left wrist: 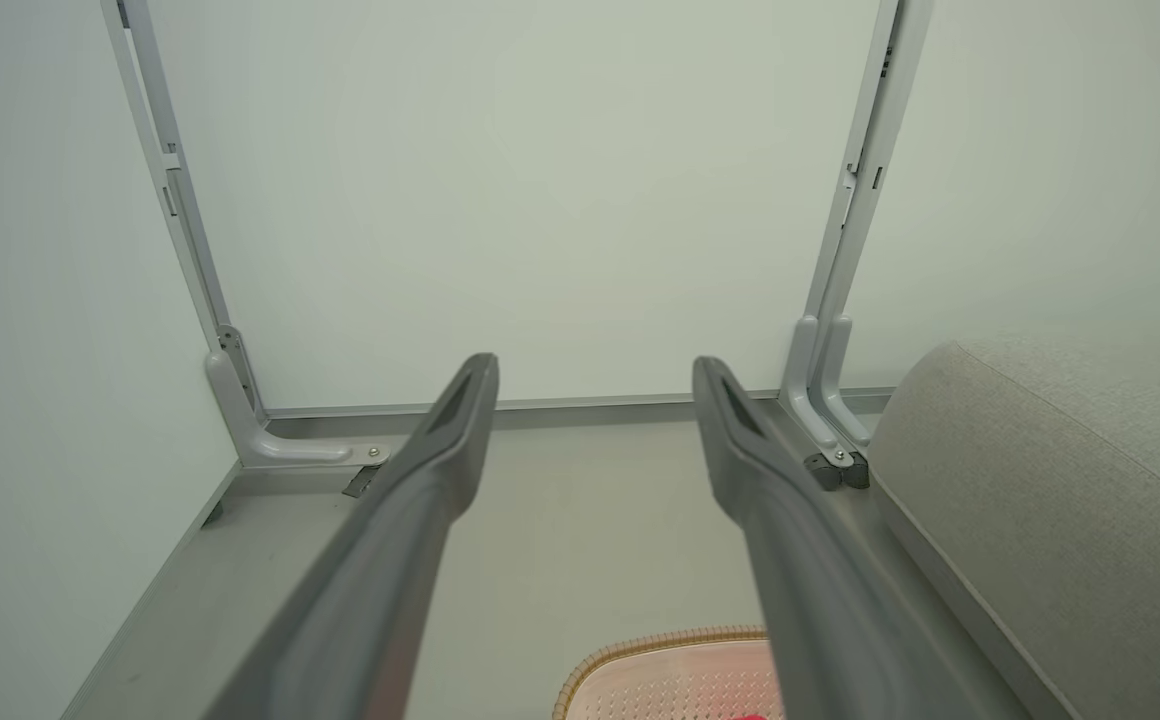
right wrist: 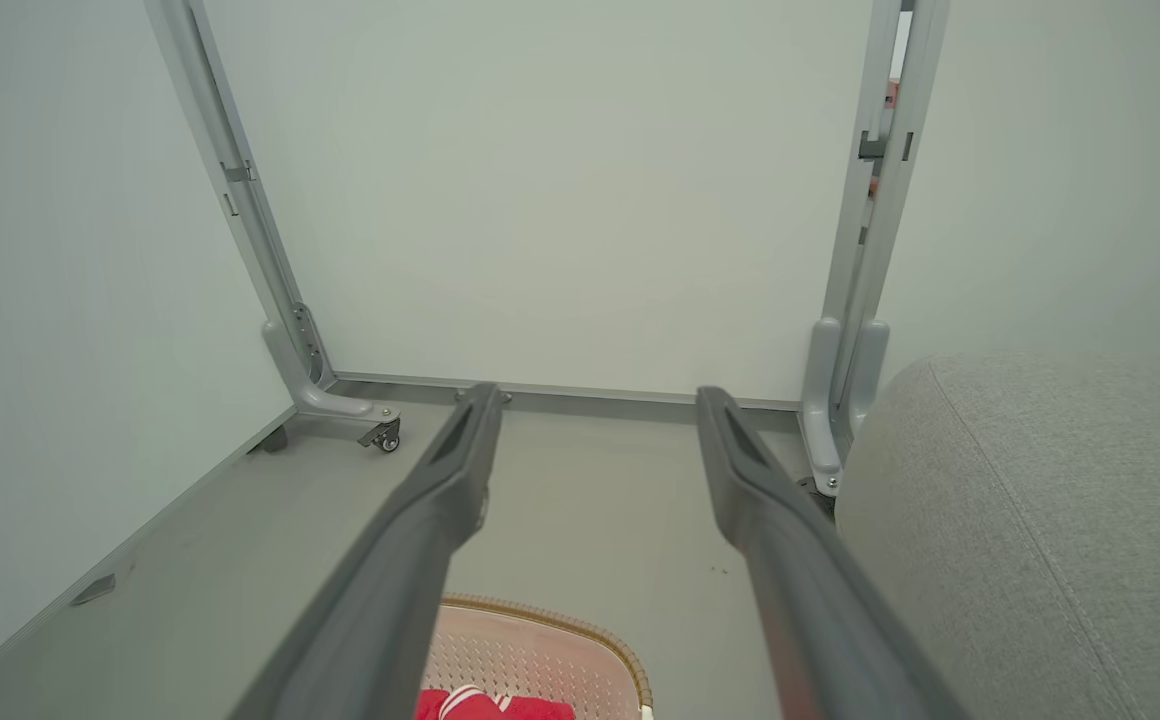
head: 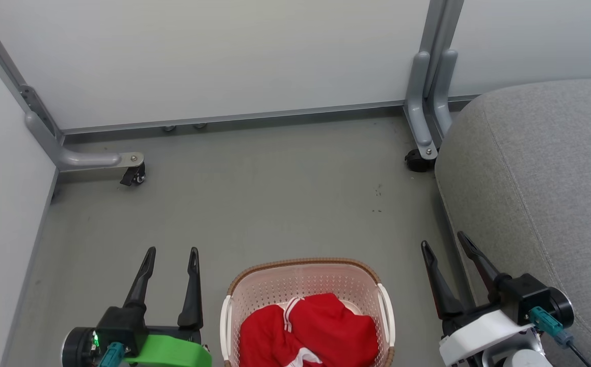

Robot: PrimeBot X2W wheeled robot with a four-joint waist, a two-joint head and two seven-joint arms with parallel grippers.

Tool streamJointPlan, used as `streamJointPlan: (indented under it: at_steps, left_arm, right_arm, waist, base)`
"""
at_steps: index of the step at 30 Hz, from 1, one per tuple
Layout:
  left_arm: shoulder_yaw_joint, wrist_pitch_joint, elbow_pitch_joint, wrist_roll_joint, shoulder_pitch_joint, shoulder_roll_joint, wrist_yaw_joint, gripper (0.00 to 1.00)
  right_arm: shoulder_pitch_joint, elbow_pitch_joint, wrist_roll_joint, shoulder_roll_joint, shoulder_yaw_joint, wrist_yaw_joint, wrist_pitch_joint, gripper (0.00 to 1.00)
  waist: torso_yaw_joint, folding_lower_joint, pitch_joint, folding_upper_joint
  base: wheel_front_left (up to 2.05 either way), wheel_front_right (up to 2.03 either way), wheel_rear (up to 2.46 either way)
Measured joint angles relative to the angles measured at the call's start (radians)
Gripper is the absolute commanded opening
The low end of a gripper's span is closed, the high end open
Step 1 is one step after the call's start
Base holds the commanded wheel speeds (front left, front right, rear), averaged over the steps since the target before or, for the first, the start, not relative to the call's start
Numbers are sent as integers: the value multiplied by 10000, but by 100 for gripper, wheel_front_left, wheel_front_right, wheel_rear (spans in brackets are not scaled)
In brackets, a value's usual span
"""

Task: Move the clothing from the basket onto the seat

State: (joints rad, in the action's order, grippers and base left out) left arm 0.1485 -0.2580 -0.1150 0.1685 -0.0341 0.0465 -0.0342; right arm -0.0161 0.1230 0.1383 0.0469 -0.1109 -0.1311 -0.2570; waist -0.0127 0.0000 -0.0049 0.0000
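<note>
Red clothing (head: 308,331) lies heaped in the basket (head: 303,264) on the floor (head: 254,204), flanked by the left gripper (head: 171,252) and right gripper (head: 443,240), each with its 2 fingers spread open and empty. The grey seat (head: 540,178) stands at right, white partitions (head: 224,51) beyond.

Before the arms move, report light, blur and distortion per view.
Head view: soft even light, no glare; red white-striped clothing in the cream perforated plastic basket is sharp. Left wrist view: wide-angle lens splays the grey metal posts. Right wrist view: near dark fingers blur; grey fabric seat weave is crisp.
</note>
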Motion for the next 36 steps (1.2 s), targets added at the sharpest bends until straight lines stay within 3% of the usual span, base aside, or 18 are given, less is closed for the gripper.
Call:
streamJointPlan:
  at_steps: [36]
  left_arm:
    - [142, -44, -165, -169, 59, 6, -190, 100]
  right_arm:
    - [-89, -96, -115, 6, 81, -2, -48, 100]
  waist:
    - [55, 0, 588, 0]
  base:
    - [0, 0, 0]
